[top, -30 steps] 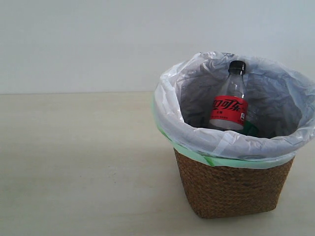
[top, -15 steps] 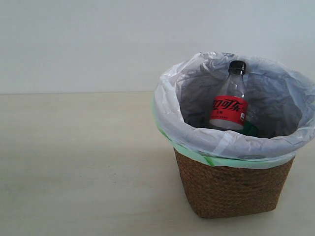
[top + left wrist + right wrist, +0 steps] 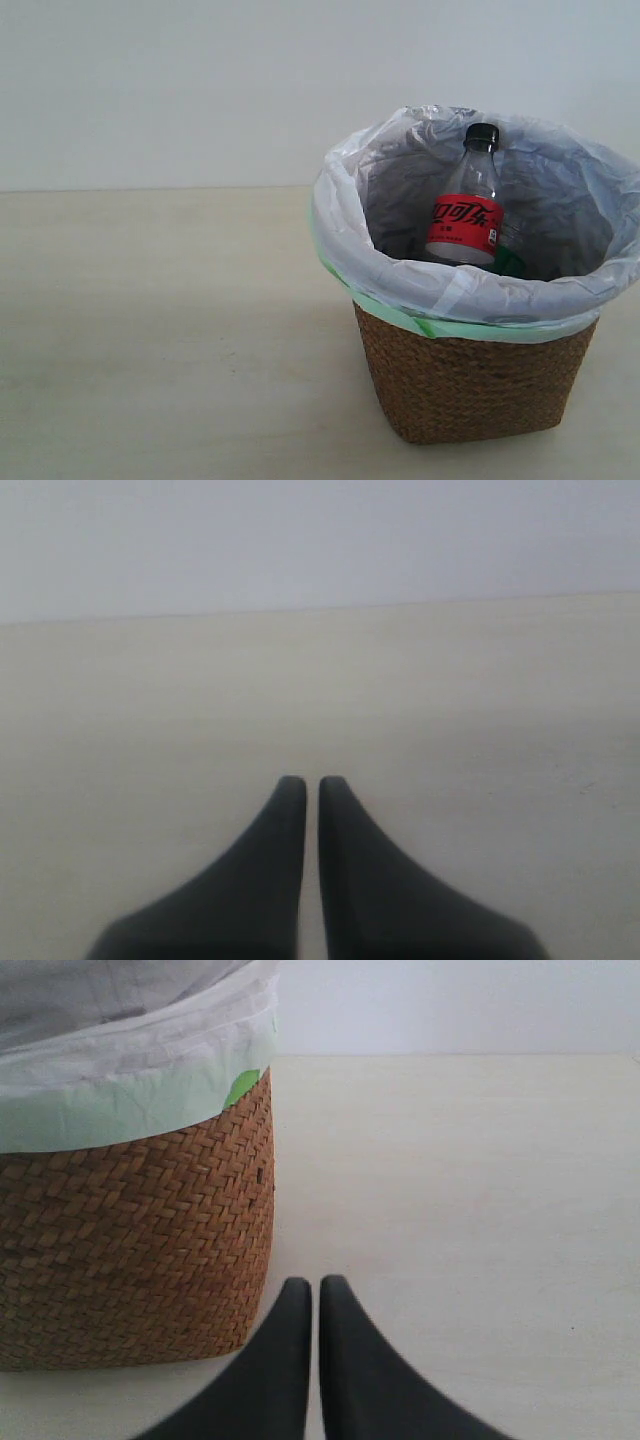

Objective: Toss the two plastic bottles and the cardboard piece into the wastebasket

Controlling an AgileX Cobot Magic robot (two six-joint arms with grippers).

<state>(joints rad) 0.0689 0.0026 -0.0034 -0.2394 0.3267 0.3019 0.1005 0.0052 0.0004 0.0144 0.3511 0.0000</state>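
Light, slick and crushable, the black-capped bottle (image 3: 466, 205) in the wastebasket (image 3: 470, 390) suits a mid-label grip; left hand (image 3: 312, 785) and right hand (image 3: 315, 1286) are pinched together, empty.

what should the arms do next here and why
Probably nothing left to pick, just park both arms. The red-label bottle stands inside the basket, a green patch shows beside it, and no bottle or cardboard lies on the visible table. The left gripper and right gripper are shut and empty. Whether the cardboard is in the basket cannot be seen.
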